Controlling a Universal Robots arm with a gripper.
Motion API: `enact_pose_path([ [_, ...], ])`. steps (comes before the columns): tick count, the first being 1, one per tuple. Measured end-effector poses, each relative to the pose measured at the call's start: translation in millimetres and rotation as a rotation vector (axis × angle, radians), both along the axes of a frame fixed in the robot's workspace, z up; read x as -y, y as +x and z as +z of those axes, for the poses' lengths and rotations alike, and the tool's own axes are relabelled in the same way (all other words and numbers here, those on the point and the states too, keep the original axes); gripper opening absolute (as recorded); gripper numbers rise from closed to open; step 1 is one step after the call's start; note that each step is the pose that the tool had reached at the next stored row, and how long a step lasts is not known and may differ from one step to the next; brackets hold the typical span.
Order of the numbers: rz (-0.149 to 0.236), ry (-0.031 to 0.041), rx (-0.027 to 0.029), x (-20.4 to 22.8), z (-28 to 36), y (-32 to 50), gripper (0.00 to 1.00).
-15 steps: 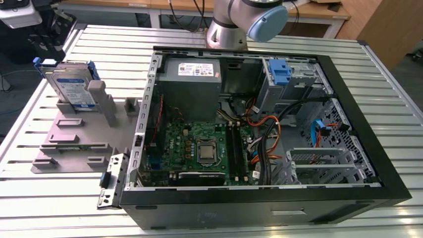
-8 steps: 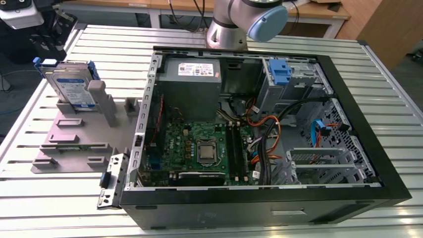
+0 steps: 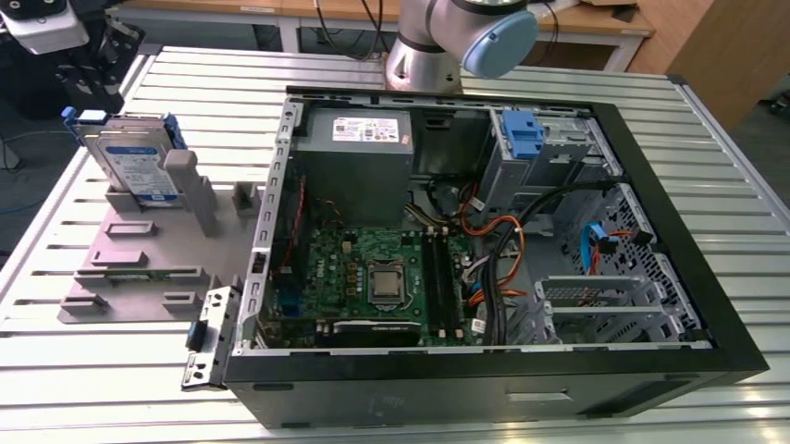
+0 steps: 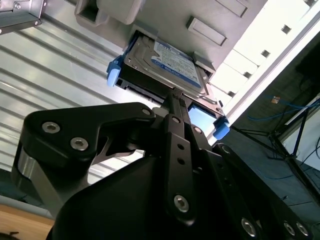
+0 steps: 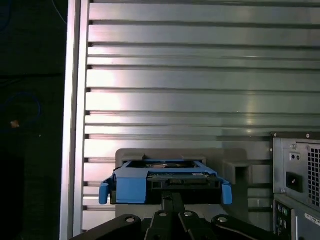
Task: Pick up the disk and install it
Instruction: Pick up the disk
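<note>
The disk [image 3: 133, 157] stood on its edge in the grey stand [image 3: 136, 250], between the stand's posts, with its label facing out. In both wrist views I saw the gripper [image 4: 172, 95] [image 5: 172, 197] right by the stand, at the end of the disk. Its two fingers looked pressed together with nothing between them. The tips were so near the disk [image 5: 165, 182] that I could not tell if they touched it. I think the disk is hard and stiff, made of metal, and a bit heavy for such a small thing. Its flat faces look smooth and might slip. I think a bump or a drop could break it inside. The best place to hold it seemed to me the two long sides, on the blue bracket [image 4: 114, 74], not the label and not the end with the plug. Beside the stand lay the big computer case [image 3: 494, 384], open on top. In it were a green board [image 3: 370, 277], a grey box with a white sticker [image 3: 358, 157], a bunch of cables [image 3: 494, 240] and another blue bracket [image 3: 524, 139] at the far corner. A metal cage [image 3: 605, 305] in the case, well away from the stand, looked to have nothing in it.
</note>
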State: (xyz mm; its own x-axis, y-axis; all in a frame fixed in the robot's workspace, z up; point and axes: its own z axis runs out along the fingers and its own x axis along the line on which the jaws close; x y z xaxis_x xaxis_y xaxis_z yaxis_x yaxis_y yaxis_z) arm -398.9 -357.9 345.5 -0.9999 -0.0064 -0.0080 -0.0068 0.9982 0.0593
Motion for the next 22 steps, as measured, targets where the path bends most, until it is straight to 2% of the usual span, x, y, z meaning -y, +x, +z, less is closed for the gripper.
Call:
enact_pose_path([
  [5, 0.006, 0.0001, 0.0000, 0.0, 0.0, 0.0, 0.11],
  [7, 0.022, 0.0001, 0.0001, 0.0, -0.1, 0.1, 0.11],
  [22, 0.296, 0.0001, 0.0001, 0.0, -0.2, 0.0, 0.11],
])
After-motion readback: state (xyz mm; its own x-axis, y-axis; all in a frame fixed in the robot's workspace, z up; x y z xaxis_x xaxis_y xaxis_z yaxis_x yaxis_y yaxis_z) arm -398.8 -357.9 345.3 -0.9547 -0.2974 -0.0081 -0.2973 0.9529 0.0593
